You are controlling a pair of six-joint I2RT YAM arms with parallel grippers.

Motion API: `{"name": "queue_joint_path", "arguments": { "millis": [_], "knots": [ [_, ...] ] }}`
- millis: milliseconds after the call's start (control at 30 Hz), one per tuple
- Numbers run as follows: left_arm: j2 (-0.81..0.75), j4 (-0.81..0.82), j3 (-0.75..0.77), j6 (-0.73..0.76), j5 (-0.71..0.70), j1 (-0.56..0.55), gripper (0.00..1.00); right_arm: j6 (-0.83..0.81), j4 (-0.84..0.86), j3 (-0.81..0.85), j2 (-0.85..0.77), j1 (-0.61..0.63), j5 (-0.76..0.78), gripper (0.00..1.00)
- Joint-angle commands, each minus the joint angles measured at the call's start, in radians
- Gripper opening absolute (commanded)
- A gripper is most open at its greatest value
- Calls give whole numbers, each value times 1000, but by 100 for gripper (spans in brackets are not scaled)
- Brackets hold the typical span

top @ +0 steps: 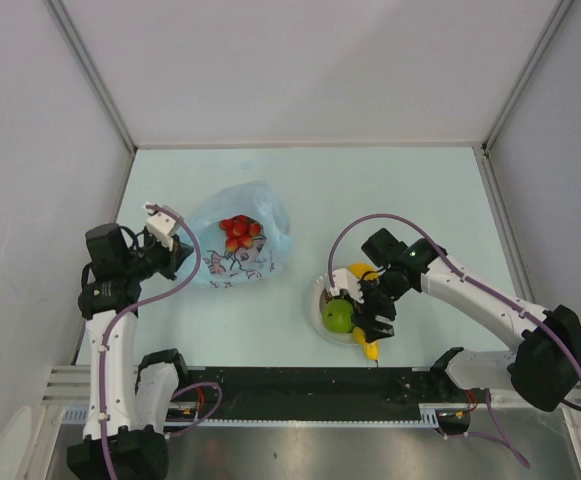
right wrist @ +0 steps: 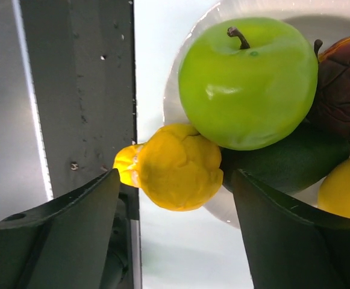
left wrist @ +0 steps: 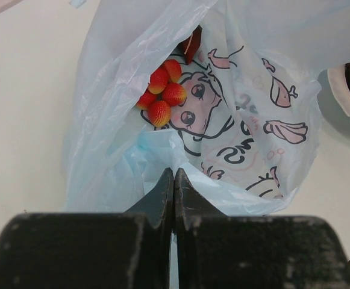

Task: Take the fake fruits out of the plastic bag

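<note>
The light-blue plastic bag (top: 240, 245) lies left of centre, its mouth spread, with the red strawberries (top: 238, 232) inside (left wrist: 161, 96). My left gripper (top: 175, 250) is at the bag's left edge, its fingers shut (left wrist: 174, 180) on a fold of the bag (left wrist: 253, 138). A white plate (top: 315, 295) holds the green apple (right wrist: 247, 81), maroon fruit (right wrist: 343, 90), avocado (right wrist: 289, 162) and lemon (right wrist: 346, 192). The yellow gourd (right wrist: 178, 165) hangs over the plate's near rim. My right gripper (right wrist: 175, 198) is open around the gourd's end, with neither finger touching it.
The black rail (right wrist: 78, 90) along the table's near edge runs just beside the gourd and my right gripper (top: 370, 325). White walls close in the table at the back and sides. The plate's rim (left wrist: 343, 96) shows right of the bag in the left wrist view.
</note>
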Motion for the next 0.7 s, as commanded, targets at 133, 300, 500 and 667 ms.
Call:
{"name": "queue_joint_path", "arguments": {
  "millis": [133, 300, 500, 667],
  "knots": [
    [-28, -21, 20, 28, 30, -6, 2, 15, 71, -40, 30, 59, 134, 60],
    [-35, -21, 0, 35, 28, -7, 1, -39, 78, -36, -11, 59, 134, 33],
    [-18, 25, -9, 6, 44, -9, 2, -151, -85, 12, -140, 12, 117, 29],
    [1, 48, -9, -12, 45, -15, 2, -142, -157, 20, -171, -172, 117, 29]
  ]
}}
